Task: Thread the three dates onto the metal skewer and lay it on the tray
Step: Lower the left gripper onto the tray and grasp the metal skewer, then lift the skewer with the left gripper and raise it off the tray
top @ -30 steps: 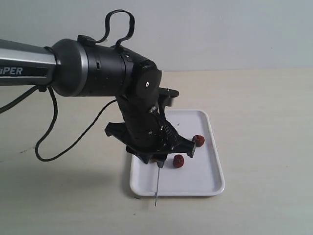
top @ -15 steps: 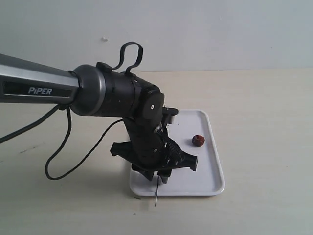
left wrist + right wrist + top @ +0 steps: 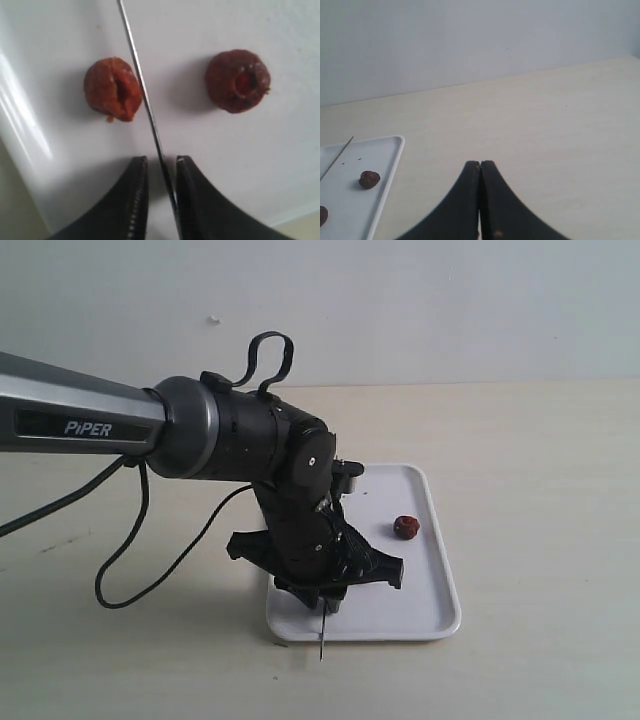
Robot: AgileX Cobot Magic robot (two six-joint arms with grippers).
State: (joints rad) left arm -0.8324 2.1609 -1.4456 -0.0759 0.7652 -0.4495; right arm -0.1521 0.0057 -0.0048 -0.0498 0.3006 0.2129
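Note:
The white tray (image 3: 425,585) lies on the table with one date (image 3: 405,527) in plain sight near its right rim. My left gripper (image 3: 331,602) points down at the tray's near left part. In the left wrist view the thin metal skewer (image 3: 142,90) lies on the tray (image 3: 190,30) between two dates (image 3: 111,89) (image 3: 238,80). It runs between my left gripper's (image 3: 161,160) fingers, which stand narrowly open, with a gap on one side. The skewer's tip (image 3: 323,642) sticks out past the tray's front edge. My right gripper (image 3: 480,164) hangs shut and empty above bare table.
The left arm's black cable (image 3: 130,550) loops over the table left of the tray. In the right wrist view the tray (image 3: 385,150), a date (image 3: 369,179) and the skewer's far end (image 3: 337,156) lie off to one side; pale table stretches to the wall.
My left arm lowered over the tray's near left part, now hiding the date that showed beside it. Its jaws have narrowed around the skewer. The right gripper is unchanged.

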